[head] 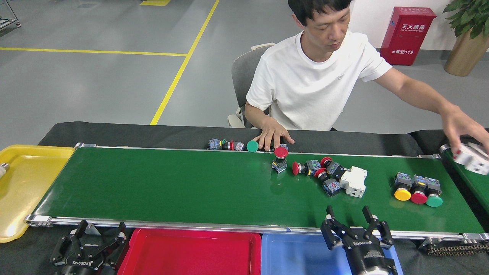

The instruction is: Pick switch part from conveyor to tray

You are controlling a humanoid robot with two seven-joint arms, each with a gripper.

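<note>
Bare conveyor [153, 187] left of the red-button cluster [324, 173]; a white block [354, 181] apparently touches it.

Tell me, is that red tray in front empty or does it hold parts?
Empty: the red tray shows only bare floor, though its near edge is cut off.
</note>
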